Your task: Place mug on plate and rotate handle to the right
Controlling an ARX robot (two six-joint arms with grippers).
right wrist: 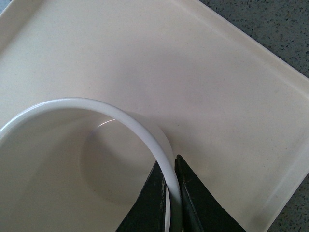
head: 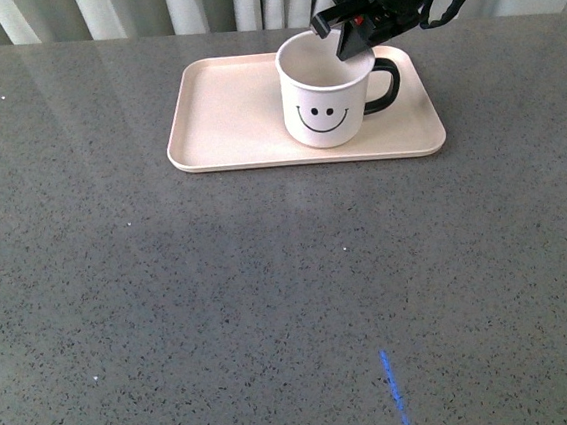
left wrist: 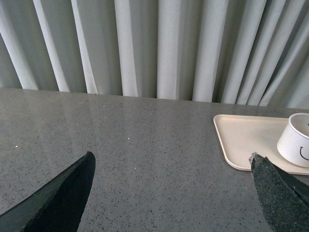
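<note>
Mug: white glazed cylindrical mug (head: 323,103) with a black printed smiley. It stands upright on the right half of the tray, face toward the robot. The surface is smooth and glossy, the rim thin and rounded, the inside empty.
Handle: glossy black C-shaped loop handle (head: 388,84), pointing to the robot's right above the tray's floor. Judged to be at the heading the task asks for.
Plate: flat pale pink-cream rectangular tray (head: 224,118) with rounded corners, a low raised rim and a matte finish. It lies flat at the far middle of the table, long side across.
Right gripper: black two-fingered right gripper (head: 347,38), reaching down from above. Its jaws are almost closed on the mug's wall at the rim, one finger inside and one outside, at the back-right near the handle. This rim pinch is judged to suit turning the mug about its upright axis while it sits on the tray.
Left gripper: dark, rough-surfaced left gripper (left wrist: 171,155), fingers spread wide with nothing between them. It sits low over bare table, well to the left of the tray, judged to be parked clear of the work.
Table: grey speckled stone-look table top (head: 271,294), polished and faintly reflective.
Backdrop: pale pleated curtains (left wrist: 159,48).
Mark: short blue streak (head: 393,388) on the near table.
Stage: placing and turning look complete; letting go of the rim is judged the step left.
</note>
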